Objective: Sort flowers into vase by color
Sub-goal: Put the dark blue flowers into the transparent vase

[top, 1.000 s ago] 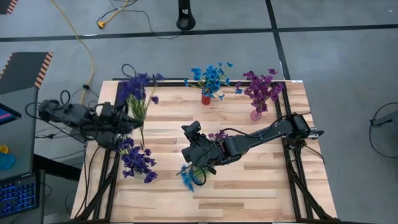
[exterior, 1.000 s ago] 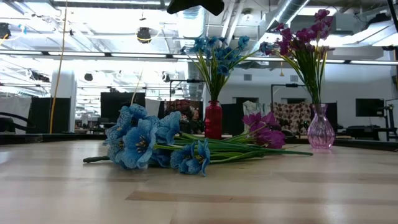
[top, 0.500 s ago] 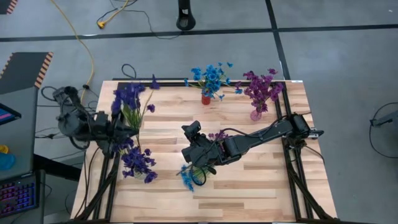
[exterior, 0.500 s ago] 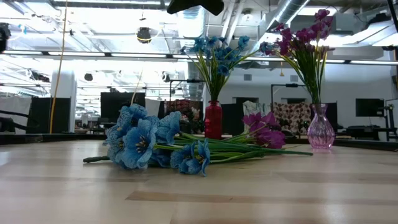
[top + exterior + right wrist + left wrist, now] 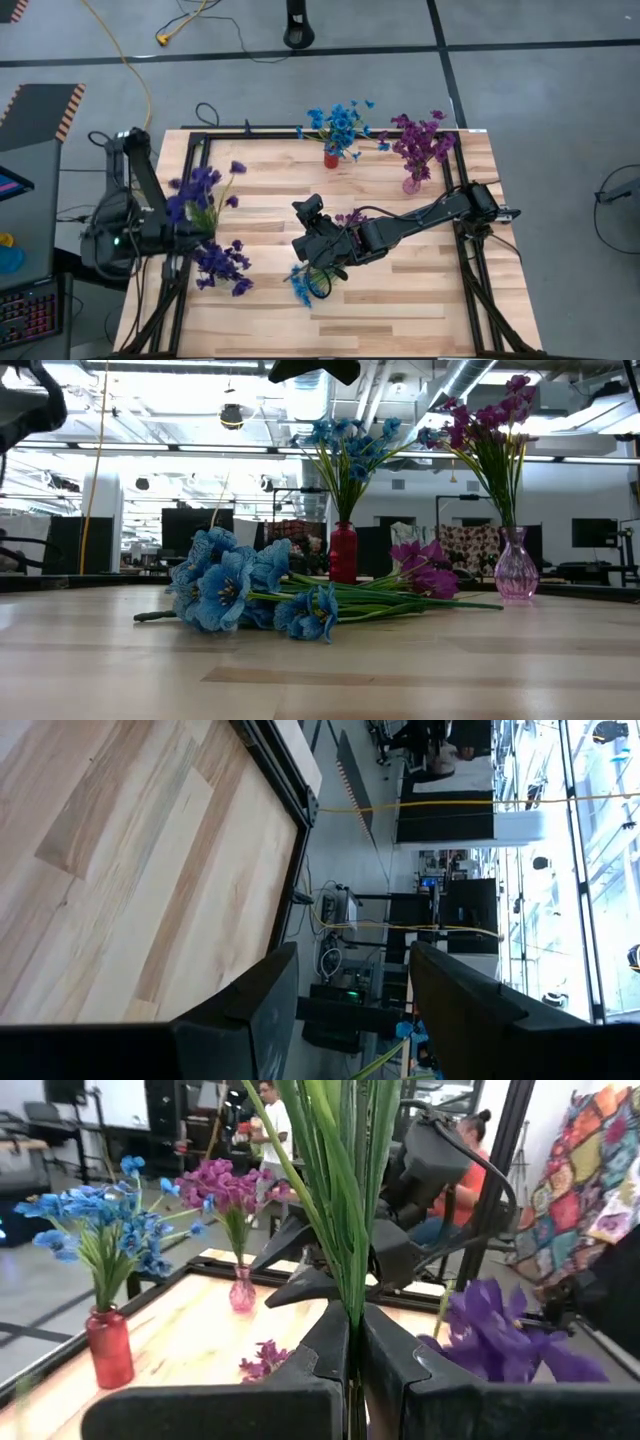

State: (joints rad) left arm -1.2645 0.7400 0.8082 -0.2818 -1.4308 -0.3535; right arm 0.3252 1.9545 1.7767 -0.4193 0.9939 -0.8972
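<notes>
My left gripper [image 5: 190, 228], at the table's left edge, is shut on a bunch of indigo-violet flowers [image 5: 200, 186] with green stems. A second indigo-violet bunch [image 5: 220, 265] sits just nearer; I cannot tell what it stands in. Loose blue flowers [image 5: 225, 590] and magenta flowers [image 5: 420, 575] lie on their sides in a pile at mid-table. My right gripper [image 5: 307, 212] hovers open above that pile with nothing between its fingers [image 5: 270, 1010]. A red vase [image 5: 331, 158] holds blue flowers. A pink vase [image 5: 411, 185] holds magenta ones. My left gripper pinches several green stems [image 5: 352, 1295] of the bunch together between its two fingers. The fingers come level from the table's left side and lie across the stems. The stems run on past the fingers to the blossoms [image 5: 205, 180], and the bunch is held clear of the table.
A black metal frame [image 5: 455, 190] runs along the table's edges. Bare wood lies along the near edge [image 5: 400, 320] and at the far left [image 5: 270, 160]. People sit in the room beyond the table [image 5: 455, 1190].
My left arm has swung toward the table's near edge and turned, carrying the indigo-violet bunch from the far left corner down beside the second indigo-violet bunch. It stays shut on the stems. My right arm has kept still.
</notes>
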